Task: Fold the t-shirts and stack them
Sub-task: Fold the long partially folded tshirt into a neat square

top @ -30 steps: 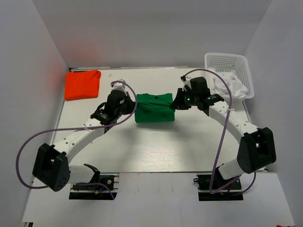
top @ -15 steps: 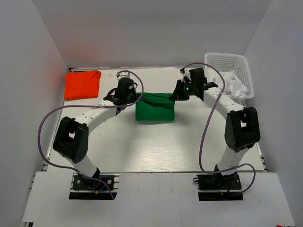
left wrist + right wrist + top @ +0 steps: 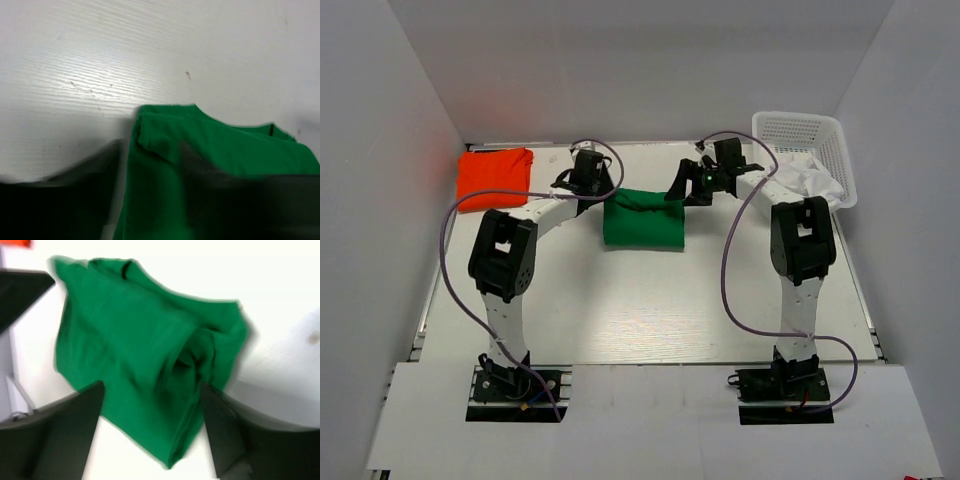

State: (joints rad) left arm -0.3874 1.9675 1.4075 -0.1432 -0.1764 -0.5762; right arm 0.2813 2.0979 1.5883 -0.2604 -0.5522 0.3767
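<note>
1. Left hand point(image 3: 590, 182) is hovering just beside the far-left corner of the green t-shirt point(image 3: 643, 220) in the top view. The right hand point(image 3: 680, 188) is hanging at the far-right corner. Both arms are reaching well out over the tabletop point(image 3: 650, 310).
2. Same view: the green t-shirt is lying mid-tabletop as a folded block, with its far edge bunching up. The orange-red t-shirt point(image 3: 495, 178) is lying folded at the far left, well apart, so the stack is not made yet. A basket point(image 3: 800, 140) is sitting far right with white cloth point(image 3: 817, 185) in it.
3. Left wrist view is blurring badly. A green corner is lying flat on the tabletop and dark smears are running along the bottom edge. The left hand is spread, not pinching.
4. Right wrist view: the fingers point(image 3: 65, 430) are standing spread with the rumpled end of the shirt between them, clamping nothing.
5. Risks, as I'm judging them:
   - If either hand is pinching only the top layer, the fold is likely opening on the lift.
   - If the two corners are rising unevenly, the block is probably sagging and twisting.
   - If the bunched far edge goes over as it is, the stack is likely ending up lumpy or skewed on the orange-red one.
</note>
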